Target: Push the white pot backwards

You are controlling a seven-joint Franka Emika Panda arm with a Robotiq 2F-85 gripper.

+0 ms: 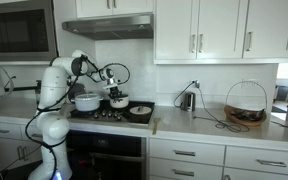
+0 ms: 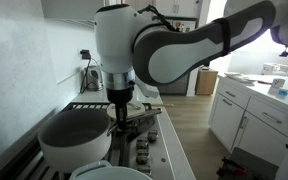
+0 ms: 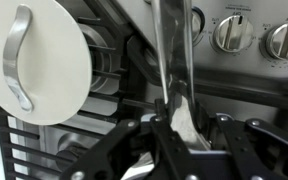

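The small white pot [image 1: 118, 102] stands on the stove between the larger white pot [image 1: 87, 101] and the flat white lid. My gripper [image 1: 115, 93] is at the handle of the small pot. In the wrist view my gripper [image 3: 174, 118] has its fingers shut on a long shiny metal handle [image 3: 169, 50] with a whitish part between the fingertips. In an exterior view my gripper [image 2: 120, 108] reaches down behind the small white pot.
A round white lid with a metal grip [image 3: 39, 60] lies to the right of my gripper. The stove knobs [image 3: 232, 32] are just in front of it. A kettle [image 1: 187, 100] and a wire basket [image 1: 246, 105] stand on the counter. Another white rim [image 2: 109, 172] is nearest the camera.
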